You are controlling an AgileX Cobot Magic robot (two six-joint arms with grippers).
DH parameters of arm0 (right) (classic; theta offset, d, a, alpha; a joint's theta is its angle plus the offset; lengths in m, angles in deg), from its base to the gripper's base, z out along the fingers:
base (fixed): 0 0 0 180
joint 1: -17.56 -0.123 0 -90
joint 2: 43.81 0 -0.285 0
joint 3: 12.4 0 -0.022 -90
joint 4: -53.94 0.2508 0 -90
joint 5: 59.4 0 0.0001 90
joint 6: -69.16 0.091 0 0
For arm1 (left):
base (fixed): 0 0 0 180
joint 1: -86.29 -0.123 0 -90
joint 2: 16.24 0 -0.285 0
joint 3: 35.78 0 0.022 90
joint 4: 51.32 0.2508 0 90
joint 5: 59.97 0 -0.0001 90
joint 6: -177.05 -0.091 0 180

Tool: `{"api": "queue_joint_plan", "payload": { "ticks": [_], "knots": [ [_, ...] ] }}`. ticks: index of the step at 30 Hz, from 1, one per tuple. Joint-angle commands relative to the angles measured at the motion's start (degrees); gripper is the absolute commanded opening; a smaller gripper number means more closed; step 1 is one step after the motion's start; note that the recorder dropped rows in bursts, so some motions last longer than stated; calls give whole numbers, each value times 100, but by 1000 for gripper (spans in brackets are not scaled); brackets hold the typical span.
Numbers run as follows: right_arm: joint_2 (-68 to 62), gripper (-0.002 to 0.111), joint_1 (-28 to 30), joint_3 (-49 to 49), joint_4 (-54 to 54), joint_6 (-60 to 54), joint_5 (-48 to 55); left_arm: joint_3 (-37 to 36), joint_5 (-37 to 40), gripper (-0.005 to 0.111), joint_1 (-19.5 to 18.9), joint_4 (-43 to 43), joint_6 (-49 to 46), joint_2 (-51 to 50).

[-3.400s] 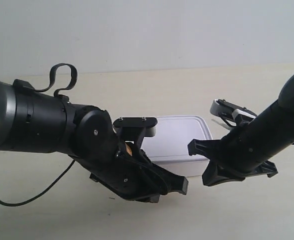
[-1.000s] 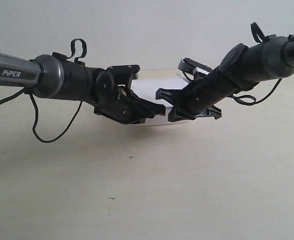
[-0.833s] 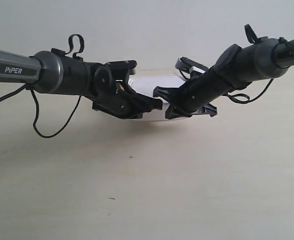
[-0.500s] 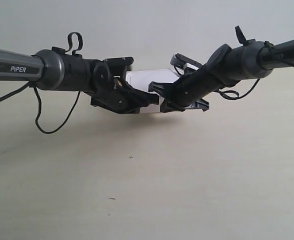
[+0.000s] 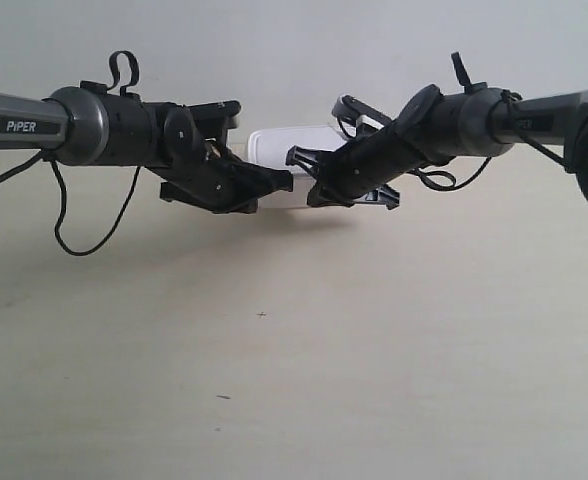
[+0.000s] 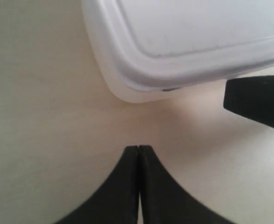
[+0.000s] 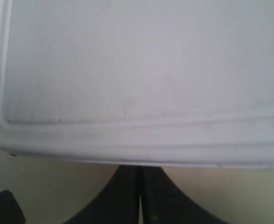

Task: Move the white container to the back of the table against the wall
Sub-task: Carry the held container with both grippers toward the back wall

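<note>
The white container (image 5: 286,142) sits at the back of the table (image 5: 294,380), close to the wall (image 5: 294,50); whether it touches the wall I cannot tell. My left gripper (image 6: 139,147) is shut and empty, a short gap from the container's rounded corner (image 6: 127,88). My right gripper (image 7: 139,167) is shut too, its tips meeting the container's long side (image 7: 137,70). In the exterior view the left gripper (image 5: 282,182) and right gripper (image 5: 302,172) nearly meet in front of the box and hide its lower front.
Black cables loop off both arms (image 5: 74,240) (image 5: 454,185). Tiny dark specks (image 5: 262,315) dot the table's wide front part. The right gripper's dark finger (image 6: 256,100) shows in the left wrist view beside the container's edge.
Both arms have stretched farther toward the wall, and the container has slid back with them, from the table's middle to its back edge.
</note>
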Motion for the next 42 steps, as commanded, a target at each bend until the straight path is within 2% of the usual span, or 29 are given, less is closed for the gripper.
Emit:
{"api": "queue_joint_plan", "payload": {
  "ticks": [1, 12, 34, 42],
  "knots": [
    [-127, 0, 18, 273, -55, 40, -96, 47, 8, 0, -11, -9, -21, -4],
    [-518, 0, 18, 962, -209, 256, -215, 47, 231, 0, -81, 58, -133, -4],
    [-518, 0, 29, 1012, -199, 256, -1189, 47, 231, 0, -191, 58, -160, -4],
    [-518, 0, 29, 1012, -199, 246, -1192, 47, 231, 0, -191, 172, -159, -4]
  ]
}}
